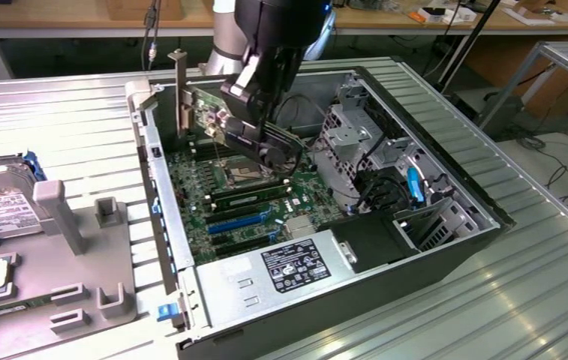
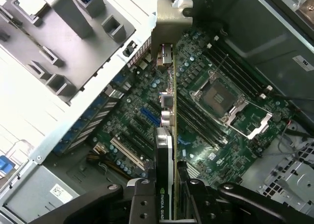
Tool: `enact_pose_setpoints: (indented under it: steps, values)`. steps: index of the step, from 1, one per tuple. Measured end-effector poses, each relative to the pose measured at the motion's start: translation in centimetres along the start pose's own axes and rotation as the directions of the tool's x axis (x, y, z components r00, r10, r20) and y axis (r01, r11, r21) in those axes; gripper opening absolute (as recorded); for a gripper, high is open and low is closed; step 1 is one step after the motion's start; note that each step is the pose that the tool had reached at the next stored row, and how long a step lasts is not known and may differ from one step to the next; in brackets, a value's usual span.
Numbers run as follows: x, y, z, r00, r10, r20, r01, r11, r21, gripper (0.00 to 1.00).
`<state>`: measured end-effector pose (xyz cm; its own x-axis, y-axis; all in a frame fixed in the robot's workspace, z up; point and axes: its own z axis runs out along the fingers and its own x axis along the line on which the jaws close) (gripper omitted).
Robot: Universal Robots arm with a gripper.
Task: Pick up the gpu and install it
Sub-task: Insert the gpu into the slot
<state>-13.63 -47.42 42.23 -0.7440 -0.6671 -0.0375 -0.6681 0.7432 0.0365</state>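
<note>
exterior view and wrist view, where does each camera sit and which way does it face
Exterior view: off the arm, above and beside the open computer case, looking down into it; the arm and gripper show, holding the gpu over the motherboard.
Wrist view: on the wrist, looking along the gpu down at the motherboard; the gripper shows, shut on the card.
Shared: gpu, gripper, motherboard, CPU socket.

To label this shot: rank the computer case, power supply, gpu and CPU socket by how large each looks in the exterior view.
1. computer case
2. power supply
3. gpu, partly covered and held above the board, so its lead over the socket is less sure
4. CPU socket
</note>
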Motion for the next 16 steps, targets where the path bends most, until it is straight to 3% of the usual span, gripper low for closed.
enact_pose_setpoints:
  steps: [8,16]
  values:
    - [0.00,0.00,0.00,0.9963,-0.085,-0.0029,0.085,0.9963,-0.0033,0.27]
    - [0.00,0.00,0.00,0.9853,-0.171,-0.0056,0.171,0.9853,-0.0070,0.27]
